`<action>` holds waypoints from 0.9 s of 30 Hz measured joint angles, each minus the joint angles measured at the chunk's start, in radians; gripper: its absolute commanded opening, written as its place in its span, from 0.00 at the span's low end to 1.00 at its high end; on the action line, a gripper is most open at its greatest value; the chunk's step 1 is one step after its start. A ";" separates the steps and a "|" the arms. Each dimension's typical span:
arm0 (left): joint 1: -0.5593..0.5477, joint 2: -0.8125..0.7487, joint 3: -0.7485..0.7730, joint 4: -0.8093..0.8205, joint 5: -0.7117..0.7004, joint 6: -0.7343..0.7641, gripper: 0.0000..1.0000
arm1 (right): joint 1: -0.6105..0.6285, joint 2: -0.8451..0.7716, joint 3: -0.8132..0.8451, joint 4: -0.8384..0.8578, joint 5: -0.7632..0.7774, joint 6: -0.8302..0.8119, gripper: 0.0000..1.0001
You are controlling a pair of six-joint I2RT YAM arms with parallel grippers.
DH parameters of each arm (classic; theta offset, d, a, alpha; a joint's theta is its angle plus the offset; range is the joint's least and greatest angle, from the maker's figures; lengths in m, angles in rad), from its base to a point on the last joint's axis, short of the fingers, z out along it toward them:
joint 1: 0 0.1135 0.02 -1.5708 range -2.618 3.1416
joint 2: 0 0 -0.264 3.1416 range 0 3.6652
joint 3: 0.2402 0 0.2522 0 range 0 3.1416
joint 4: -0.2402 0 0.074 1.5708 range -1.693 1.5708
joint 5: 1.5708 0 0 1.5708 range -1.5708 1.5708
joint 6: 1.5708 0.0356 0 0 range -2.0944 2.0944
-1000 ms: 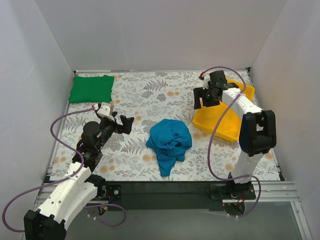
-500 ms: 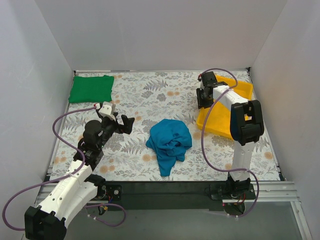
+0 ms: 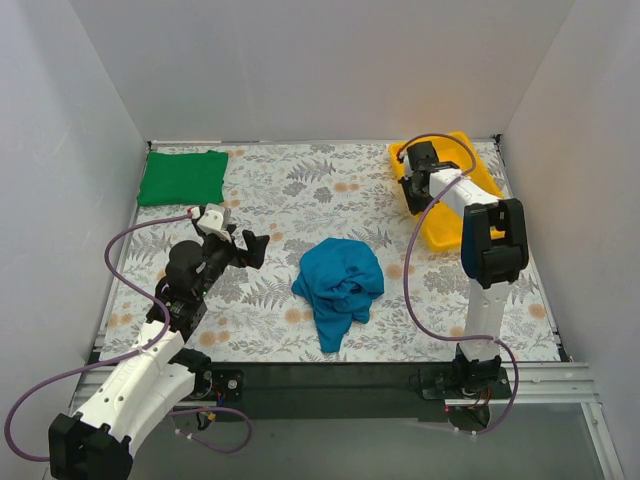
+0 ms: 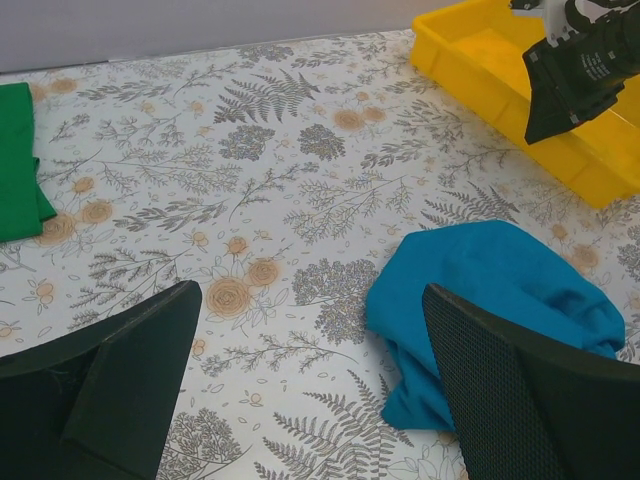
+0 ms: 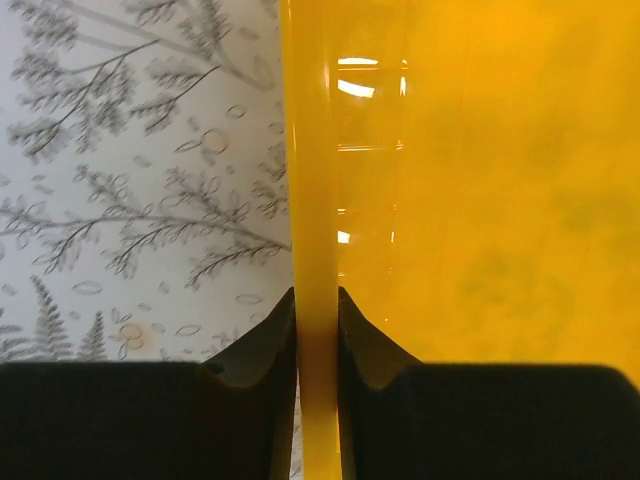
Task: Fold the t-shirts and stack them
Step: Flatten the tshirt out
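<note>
A crumpled teal-blue t-shirt (image 3: 340, 280) lies in a heap mid-table, also in the left wrist view (image 4: 500, 270). The green t-shirt (image 3: 183, 177) sits folded at the far left corner, its edge showing in the left wrist view (image 4: 15, 160). My left gripper (image 3: 252, 248) hovers left of the teal shirt, open with nothing between its jaws (image 4: 310, 300). My right gripper (image 3: 412, 190) is at the far right, shut on the rim (image 5: 317, 200) of the yellow tray (image 3: 445, 225), one finger on each side of the wall (image 5: 317, 295).
The yellow tray (image 4: 480, 60) stands angled near the back right corner, close to the right wall. White walls enclose the floral tablecloth on three sides. The right arm (image 4: 575, 70) shows over the tray in the left wrist view.
My right gripper has closed on the tray's rim, and the tray has swung round and moved toward the back right corner. The left arm and both shirts have stayed put.
</note>
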 measured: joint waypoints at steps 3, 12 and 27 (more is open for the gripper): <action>0.000 0.001 0.000 0.000 0.000 0.001 0.93 | -0.025 0.048 0.063 -0.003 0.036 -0.005 0.16; -0.002 0.026 0.000 0.000 0.011 0.002 0.92 | -0.092 0.156 0.210 0.002 0.138 0.001 0.16; -0.004 0.051 0.000 0.000 0.019 0.002 0.92 | -0.125 0.275 0.385 -0.011 0.214 0.012 0.20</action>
